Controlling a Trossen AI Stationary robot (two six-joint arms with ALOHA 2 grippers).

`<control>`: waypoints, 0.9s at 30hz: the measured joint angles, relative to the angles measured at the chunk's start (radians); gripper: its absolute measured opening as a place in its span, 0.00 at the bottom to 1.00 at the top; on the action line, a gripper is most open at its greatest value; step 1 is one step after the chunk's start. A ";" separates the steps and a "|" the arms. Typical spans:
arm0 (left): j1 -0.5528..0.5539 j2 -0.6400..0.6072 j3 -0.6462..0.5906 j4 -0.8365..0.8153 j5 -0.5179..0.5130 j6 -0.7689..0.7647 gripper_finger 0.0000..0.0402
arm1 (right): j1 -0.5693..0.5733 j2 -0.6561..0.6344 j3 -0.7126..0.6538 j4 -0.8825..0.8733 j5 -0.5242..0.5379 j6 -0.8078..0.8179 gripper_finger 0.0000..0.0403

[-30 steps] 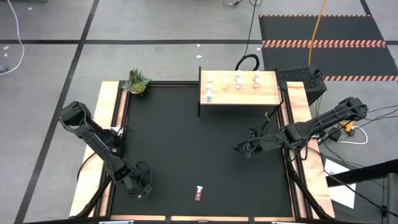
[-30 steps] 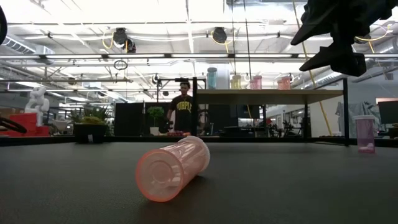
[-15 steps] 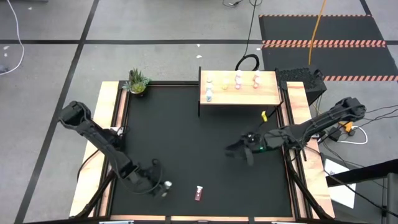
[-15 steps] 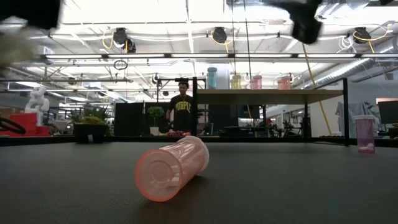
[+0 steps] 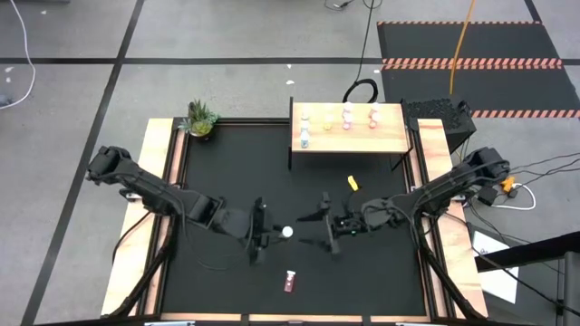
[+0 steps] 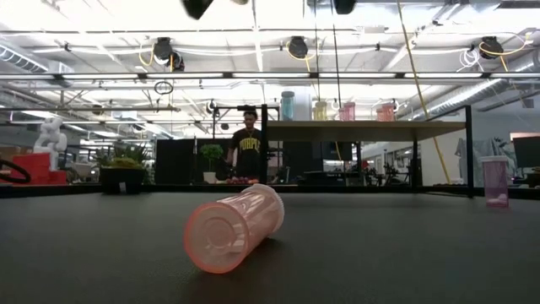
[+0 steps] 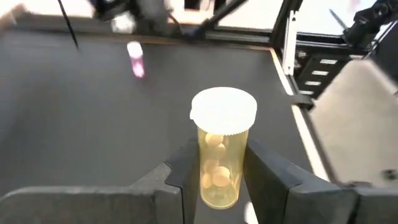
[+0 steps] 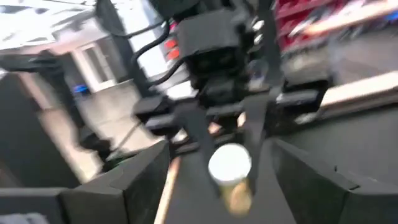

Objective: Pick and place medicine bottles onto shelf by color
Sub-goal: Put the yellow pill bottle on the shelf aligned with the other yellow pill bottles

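Left of centre in the high view, the left gripper (image 5: 260, 232) clamps a yellow bottle (image 7: 221, 152) between its fingers (image 7: 175, 180), white cap facing up and its long axis running across the fingers. Facing it from the right, cap nearly between its tips, the right gripper (image 5: 327, 224) stands with fingers (image 8: 134, 177) spread wide, holding nothing. Low in the frame, a dark red bottle (image 5: 290, 281) lies on its side on the black tabletop (image 5: 236, 172), cap toward the top of the picture. Upper centre, the shelf (image 5: 349, 136) carries several upright bottles. A potted plant (image 5: 200, 119) sits at the table's upper-left corner. In the low view a person (image 6: 247, 145) stands in the bright workshop beyond.
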 joint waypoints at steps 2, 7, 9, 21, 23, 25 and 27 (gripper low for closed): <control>0.024 0.000 0.024 -0.001 0.000 0.082 0.28 | -0.001 0.003 0.024 0.004 0.043 -0.059 0.70; 0.081 0.000 0.066 -0.002 0.001 0.154 0.28 | -0.014 -0.005 0.043 0.002 0.057 -0.137 0.73; 0.099 0.000 0.078 0.007 0.000 0.168 0.28 | -0.021 -0.007 0.043 -0.005 0.057 -0.157 0.72; 0.121 0.000 0.081 0.009 0.004 0.225 0.28 | -0.087 -0.008 0.043 -0.061 0.060 -0.223 0.59; 0.128 0.000 0.082 0.010 0.004 0.226 0.28 | -0.088 -0.008 0.043 -0.068 0.058 -0.240 0.57; 0.133 0.000 0.082 0.010 0.004 0.226 0.28 | -0.088 -0.008 0.043 -0.069 0.057 -0.263 0.55; 0.141 0.000 0.082 0.010 0.013 0.226 0.28 | -0.088 -0.008 0.043 -0.068 0.057 -0.283 0.52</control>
